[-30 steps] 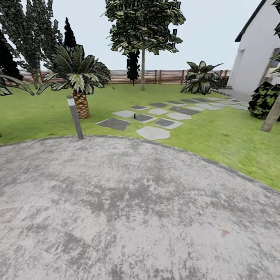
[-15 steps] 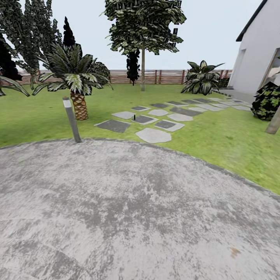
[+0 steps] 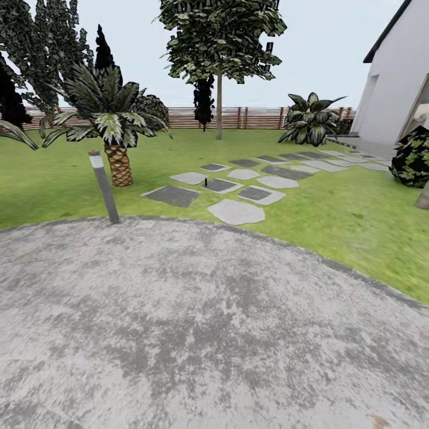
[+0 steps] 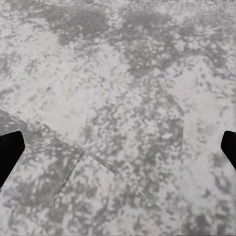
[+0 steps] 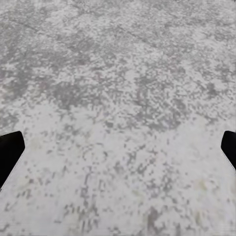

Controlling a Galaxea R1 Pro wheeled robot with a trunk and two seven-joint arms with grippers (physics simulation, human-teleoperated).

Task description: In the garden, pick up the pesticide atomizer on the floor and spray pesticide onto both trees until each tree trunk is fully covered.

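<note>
The pesticide atomizer cannot be made out for certain. The one candidate is a small dark upright object [image 3: 205,179] among the stepping stones [image 3: 236,211] on the lawn [image 3: 333,214], in the middle distance and too small to identify.

Beyond it, far across the grass, stands one tall tree with a straight bare trunk [image 3: 218,107], in front of the slatted fence [image 3: 256,117]. A second mottled trunk [image 3: 423,198] just shows at the far right edge, next to a dark shrub [image 3: 411,156].

To the left are the short palm [image 3: 119,164] and a thin grey bollard [image 3: 103,187], which stands where the lawn meets the round grey paving [image 3: 196,333].

Over the last second the whole head view has spread outward. The bollard has slid left, the right-hand trunk has almost left the picture, and the nearest stone sits lower. That is the camera moving, so the base appears to be rolling forward across the paving toward the stones.

The left gripper [image 4: 118,147] and the right gripper [image 5: 118,147] both hang over bare paving, fingers spread wide with nothing between them.

The task is at its approach stage. Nothing has been picked up and neither trunk is within reach. The next need is to close on the dark object and confirm what it is.
</note>
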